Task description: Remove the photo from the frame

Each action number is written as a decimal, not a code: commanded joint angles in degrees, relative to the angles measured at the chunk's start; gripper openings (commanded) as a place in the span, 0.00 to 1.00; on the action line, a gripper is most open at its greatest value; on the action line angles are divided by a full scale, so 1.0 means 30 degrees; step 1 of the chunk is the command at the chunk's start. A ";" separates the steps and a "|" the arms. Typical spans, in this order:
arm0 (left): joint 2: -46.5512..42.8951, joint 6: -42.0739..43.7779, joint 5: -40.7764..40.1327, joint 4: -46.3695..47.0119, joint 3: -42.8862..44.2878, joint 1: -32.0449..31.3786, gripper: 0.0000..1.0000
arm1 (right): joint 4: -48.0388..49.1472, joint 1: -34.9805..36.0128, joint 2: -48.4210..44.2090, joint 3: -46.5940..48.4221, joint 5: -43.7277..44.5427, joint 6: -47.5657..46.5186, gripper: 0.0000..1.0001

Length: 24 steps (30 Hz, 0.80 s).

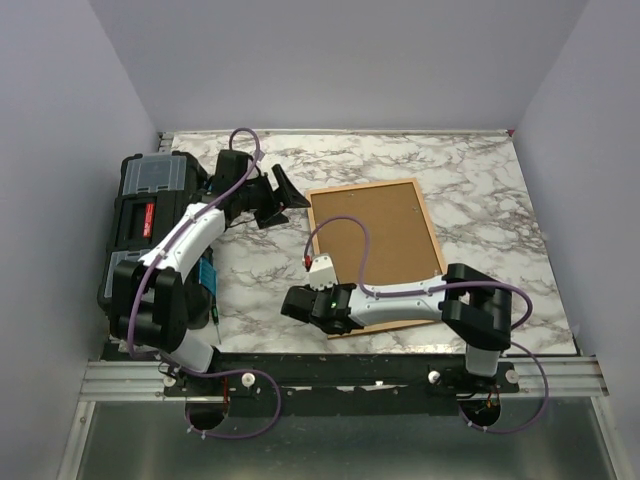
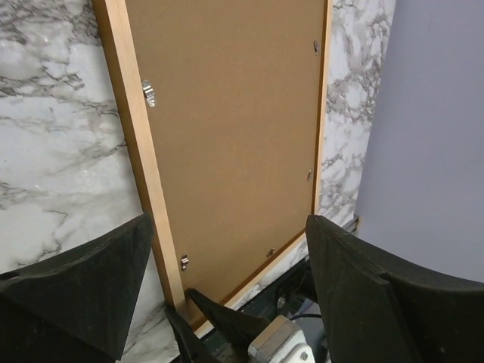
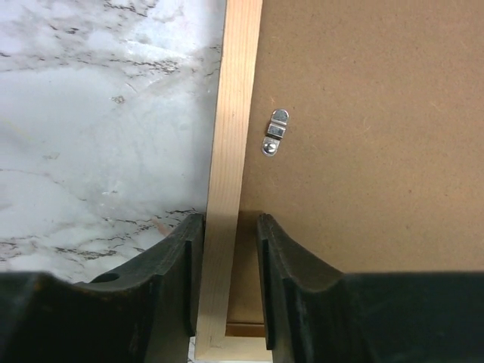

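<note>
Frame [image 1: 362, 187] lies flat on table [image 1: 480, 200], backing board [image 1: 385, 230] set in it. Toolbox [image 1: 150, 215] at table's left edge. Left gripper [image 1: 279, 199] between toolbox and frame. Right gripper [image 3: 227, 227] straddles frame's left rail at the near corner.

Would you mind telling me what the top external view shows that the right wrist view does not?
Only the top view: the black toolbox, the open left gripper near the frame, and most of the frame's outline. Only the right wrist view: a small metal clip on the backing board, and the right gripper straddling one frame rail. Both: frame, backing board, marble table.
</note>
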 commanded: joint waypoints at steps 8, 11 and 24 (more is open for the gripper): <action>0.0851 -0.4077 0.2600 0.4032 -0.2842 0.0118 0.84 | 0.3387 0.0060 -0.1060 -0.2554 -0.0177 -0.1509 0.09; 0.0841 -0.4645 0.2643 0.4664 -0.3380 0.0119 0.84 | 0.3635 0.0055 -0.1564 -0.2846 -0.0187 -0.1743 0.00; 0.1037 -0.6118 0.2212 0.5989 -0.4999 -0.0161 0.84 | 0.7839 -0.1630 -0.6306 -0.6706 -0.3213 -0.4807 0.00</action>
